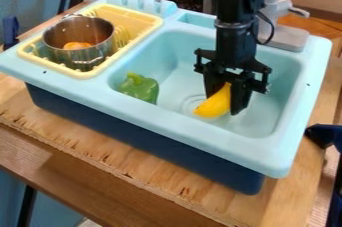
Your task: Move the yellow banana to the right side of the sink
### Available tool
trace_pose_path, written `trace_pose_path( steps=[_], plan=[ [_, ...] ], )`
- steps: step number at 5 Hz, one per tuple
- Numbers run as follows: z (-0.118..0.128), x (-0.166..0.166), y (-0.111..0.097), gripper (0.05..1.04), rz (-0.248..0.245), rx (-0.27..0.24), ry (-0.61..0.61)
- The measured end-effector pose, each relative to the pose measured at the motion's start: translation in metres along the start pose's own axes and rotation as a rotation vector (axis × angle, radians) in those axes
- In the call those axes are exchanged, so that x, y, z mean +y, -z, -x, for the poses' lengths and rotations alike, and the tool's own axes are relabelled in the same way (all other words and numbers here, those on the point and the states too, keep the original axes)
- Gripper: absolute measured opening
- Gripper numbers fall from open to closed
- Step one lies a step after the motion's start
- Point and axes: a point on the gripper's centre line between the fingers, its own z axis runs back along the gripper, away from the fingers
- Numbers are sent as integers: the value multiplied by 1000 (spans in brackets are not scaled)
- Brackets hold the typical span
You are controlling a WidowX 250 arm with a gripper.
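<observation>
The wooden table (87, 136) is the base surface and supports the toy sink (190, 127). The sink has a light blue top with a raised rim and a dark blue lower body. Its main basin is open at the top and occupies the middle and right of the view.

My black arm enters from the top edge and hangs down over the basin. A grey tap (284, 37) is mounted at the rear rim, just beside the arm.

The yellow drying rack (138, 17) sits on the sink top, toward the left of the view. It is separated from the main basin by a strip of the light blue top. The metal pot (100, 51) rests upright in the rack, with its open mouth facing up.

My gripper (225, 102) points downward inside the basin outline, toward its right half. State: narrowed onto a load, with one finger at each side of the yellow toy food (215, 103). The yellow toy food is tilted, its upper end between my fingers and its lower end toward the front left. I cannot tell whether that lower end touches the basin floor.

The green pepper (139, 89) lies in the basin near its left front corner, well apart from my fingers. A small orange item (77, 45) is inside the pot.
</observation>
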Motion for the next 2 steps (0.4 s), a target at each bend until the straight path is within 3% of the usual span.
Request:
trace_pose_path(
  steps=[1,2],
  plan=[
    [-1,-2,0,474,-2,-4,11],
    [-2,-9,4,474,45,-6,15]
  ],
)
